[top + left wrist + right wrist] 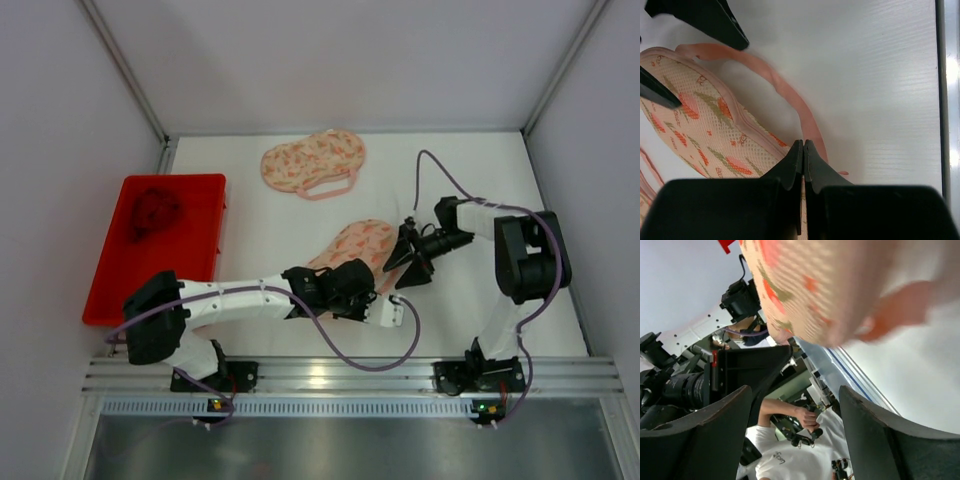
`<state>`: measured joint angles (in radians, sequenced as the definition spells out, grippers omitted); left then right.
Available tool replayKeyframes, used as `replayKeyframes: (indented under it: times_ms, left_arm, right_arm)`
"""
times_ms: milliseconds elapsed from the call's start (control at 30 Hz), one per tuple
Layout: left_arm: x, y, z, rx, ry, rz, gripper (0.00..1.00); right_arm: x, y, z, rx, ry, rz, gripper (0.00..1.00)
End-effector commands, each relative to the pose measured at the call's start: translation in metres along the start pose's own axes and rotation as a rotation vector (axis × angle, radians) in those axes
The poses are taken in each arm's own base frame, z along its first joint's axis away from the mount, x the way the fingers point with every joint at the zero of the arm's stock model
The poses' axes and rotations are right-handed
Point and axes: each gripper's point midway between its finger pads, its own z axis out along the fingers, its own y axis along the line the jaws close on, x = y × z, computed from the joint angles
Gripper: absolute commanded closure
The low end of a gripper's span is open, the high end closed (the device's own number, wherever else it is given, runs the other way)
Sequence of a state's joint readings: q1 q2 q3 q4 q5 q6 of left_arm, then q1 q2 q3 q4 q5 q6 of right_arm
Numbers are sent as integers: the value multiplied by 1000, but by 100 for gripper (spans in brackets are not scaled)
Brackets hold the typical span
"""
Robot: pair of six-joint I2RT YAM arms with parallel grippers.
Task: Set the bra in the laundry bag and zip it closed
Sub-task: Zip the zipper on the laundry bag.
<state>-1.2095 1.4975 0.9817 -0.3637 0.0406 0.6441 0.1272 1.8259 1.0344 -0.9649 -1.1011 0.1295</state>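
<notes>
The dark red bra point(152, 212) lies in the red tray point(205, 190) at the left. A peach mesh laundry bag with a carrot print point(358, 243) lies mid-table. In the left wrist view the bag point(700, 120) and its pink strap point(785, 90) fill the left side. My left gripper point(372, 290) point(803, 146) is shut on the bag's near edge. My right gripper point(408, 258) point(795, 392) is open at the bag's right end, and the blurred bag point(805, 290) hangs just above its fingers. Its fingers point(705, 17) also show in the left wrist view.
A second peach carrot-print laundry bag point(313, 160) lies at the back of the white table. White walls close in the table at the back and sides. A metal rail point(340, 375) runs along the near edge.
</notes>
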Motion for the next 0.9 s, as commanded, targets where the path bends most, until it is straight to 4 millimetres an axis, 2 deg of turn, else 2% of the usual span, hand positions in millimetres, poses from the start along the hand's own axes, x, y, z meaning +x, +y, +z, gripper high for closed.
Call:
replayKeyframes:
  times_ms: [0, 100, 200, 233, 333, 367, 400, 567, 667, 733, 767, 833, 867]
  left_arm:
    - [-25, 17, -6, -31, -76, 49, 100]
    - [-25, 19, -6, -38, -75, 60, 100]
    - [-24, 21, -5, -42, -74, 69, 100]
    - [-24, 22, -5, -44, -78, 74, 100]
    - [-22, 27, -2, -54, -71, 65, 100]
    - [-19, 30, -1, -56, -65, 55, 100]
    - [-18, 31, -1, -55, -67, 53, 100]
    - [-11, 38, -1, -51, -67, 63, 100]
    - [-8, 41, 1, -46, -66, 71, 100]
    - [-6, 44, 3, -48, -61, 69, 100]
    - [-4, 45, 5, -47, -57, 67, 100]
    - [-4, 46, 5, -45, -59, 66, 100]
    - [-3, 48, 4, -48, -61, 63, 100]
  right_arm:
    - [11, 26, 22, -51, 57, -56, 30]
    - [13, 29, 32, -37, 91, -55, 30]
    - [3, 29, 41, -25, 73, -47, 32]
    - [-5, 29, 47, -17, 51, -81, 34]
    - [-12, 27, 64, 43, 21, -80, 36]
    - [-17, 32, 70, 40, -5, -78, 37]
    - [-18, 25, 73, 62, -26, -62, 38]
    - [-31, 24, 82, 84, -108, -51, 39]
    - [-41, 23, 89, 98, -151, -61, 45]
    - [-46, 27, 97, 71, -170, -58, 60]
    - [-48, 27, 100, 69, -173, -57, 73]
    - [-55, 26, 105, 78, -192, -58, 84]
    - [-56, 26, 107, 78, -194, -57, 95]
